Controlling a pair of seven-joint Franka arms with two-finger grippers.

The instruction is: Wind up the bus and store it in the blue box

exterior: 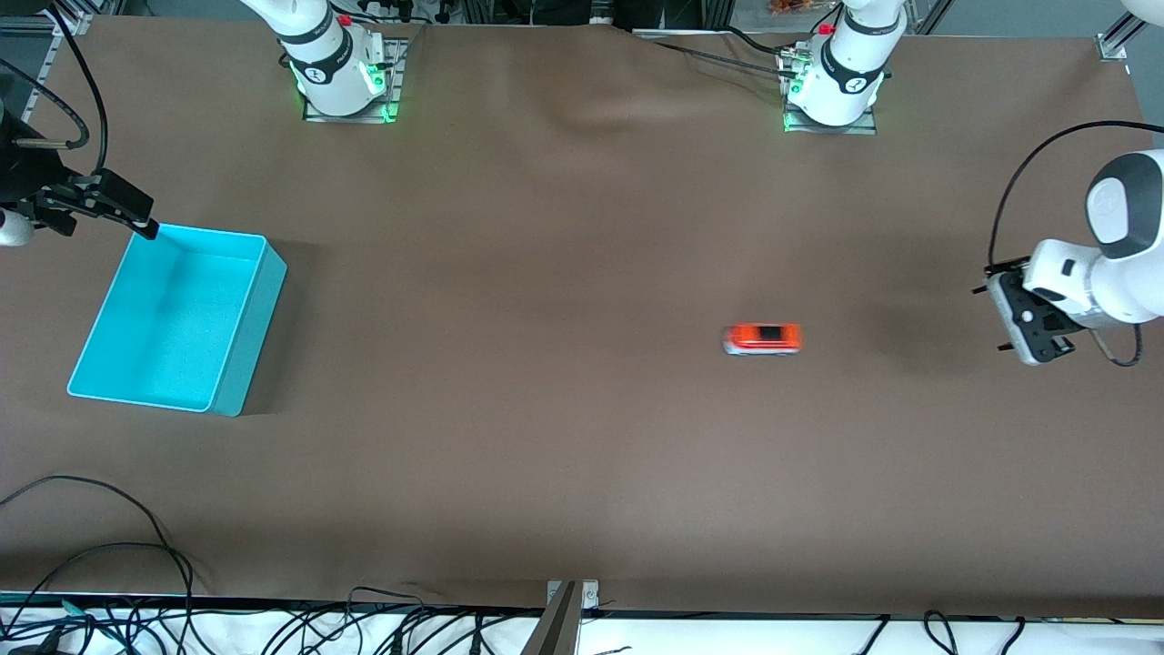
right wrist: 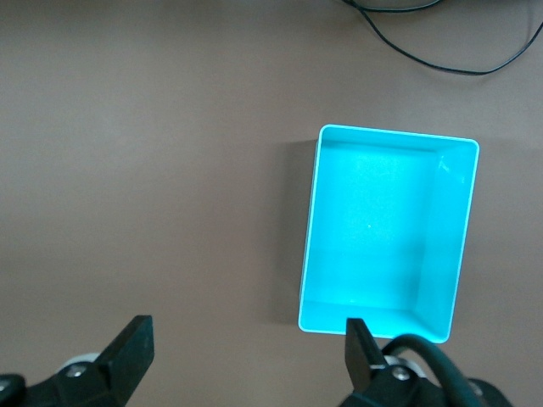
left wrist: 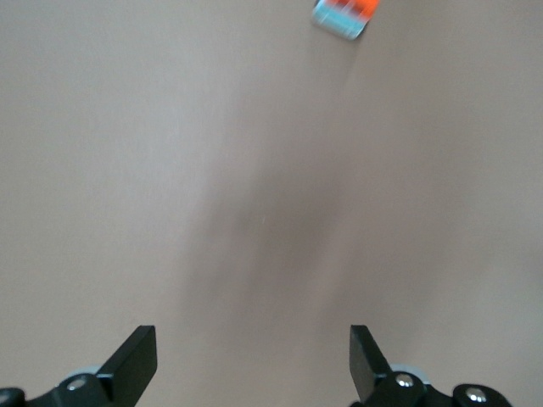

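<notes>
The small orange-red bus (exterior: 762, 338) stands alone on the brown table, toward the left arm's end. In the left wrist view the bus (left wrist: 344, 15) shows at the frame's edge, well apart from the fingers. My left gripper (exterior: 993, 318) hangs open over the table beside the bus, nothing between its fingers. The blue box (exterior: 250, 327) sits at the right arm's end, nothing in it. My right gripper (exterior: 145, 226) is open over the table at the box's corner. The right wrist view shows the box (right wrist: 386, 229) just past the open right gripper (right wrist: 246, 352).
Brown cloth (exterior: 546, 455) covers the whole table, with a wrinkle (exterior: 591, 109) between the two arm bases. Loose black cables (exterior: 136, 546) lie along the table's edge nearest the front camera. A metal bracket (exterior: 568, 600) sticks up at the middle of that edge.
</notes>
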